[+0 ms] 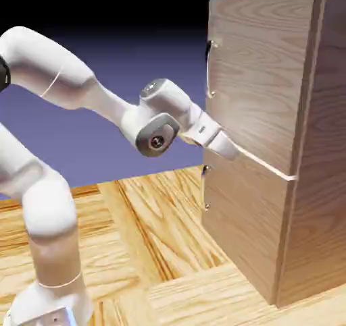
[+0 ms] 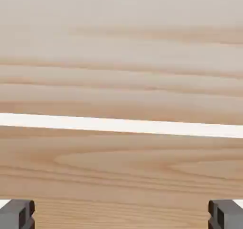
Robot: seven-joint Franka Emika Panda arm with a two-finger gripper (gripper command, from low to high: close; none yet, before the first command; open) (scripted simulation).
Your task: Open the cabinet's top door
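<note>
**Wood grain fills your hand view**

Wood and one pale seam are all your hand camera gets; no handle shows there. Your arm slopes down to the right, gripper [image 1: 226,148] spread wide, empty, right at the cabinet [image 1: 297,183] front by the seam. Top door [image 1: 260,75] sits shut; its handle [image 1: 211,68] is up and left of your fingers [image 2: 18,214].
</note>
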